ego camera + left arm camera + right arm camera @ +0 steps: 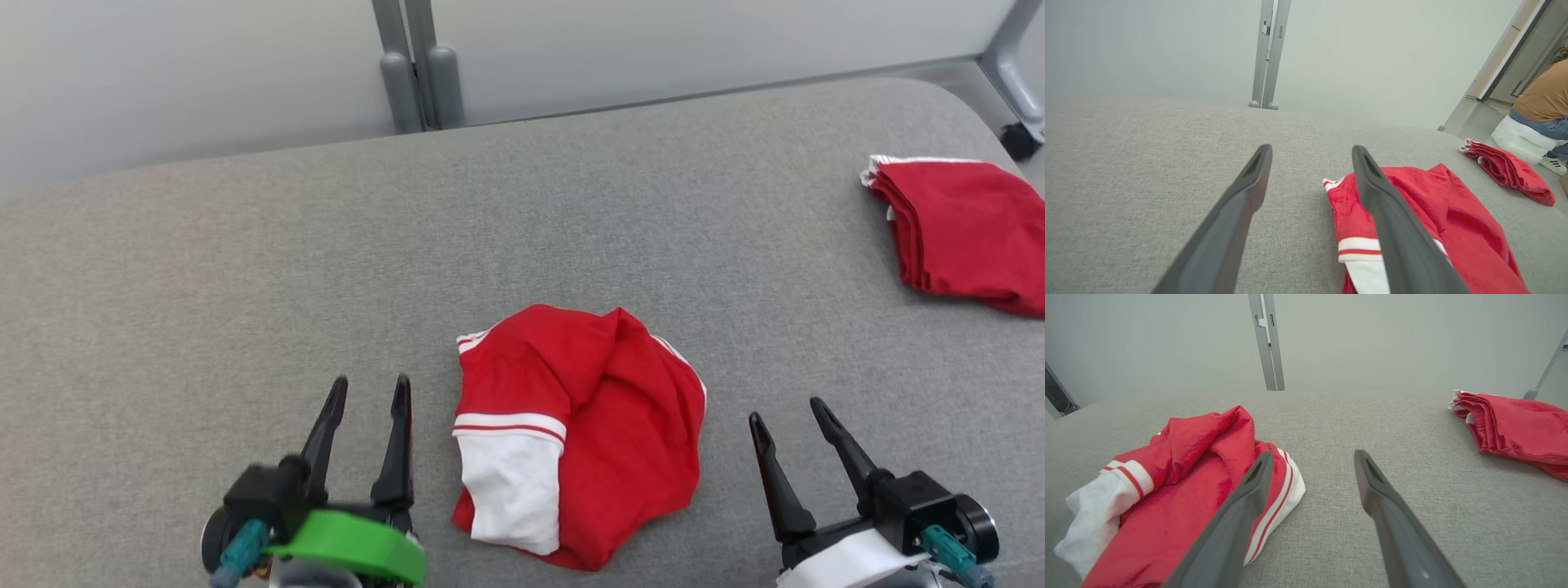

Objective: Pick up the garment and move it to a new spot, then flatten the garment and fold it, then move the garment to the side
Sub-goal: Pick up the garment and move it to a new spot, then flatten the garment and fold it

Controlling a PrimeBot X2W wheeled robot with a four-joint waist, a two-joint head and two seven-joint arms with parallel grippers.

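Garment (620, 425): crumpled red heap, white striped sleeve; left gripper (371, 382), right gripper (785, 410) jaws wide, empty.

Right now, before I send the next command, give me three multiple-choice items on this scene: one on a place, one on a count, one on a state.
1. Where does the crumpled garment lie?
A. Between the left gripper and the right gripper
B. Outside the left gripper
C. On the floor

2. How many separate red cloth heaps are on the grey surface?
A. One
B. Two
C. Three

3. How does the left gripper stand?
A. Shut on the garment
B. Shut, empty
C. Open, holding nothing

Answers:
1 A: the head view shows it on the surface with a gripper on each side.
2 B: there is the crumpled garment plus the folded red pile at the far right.
3 C: its fingers are spread apart beside the garment, gripping nothing.
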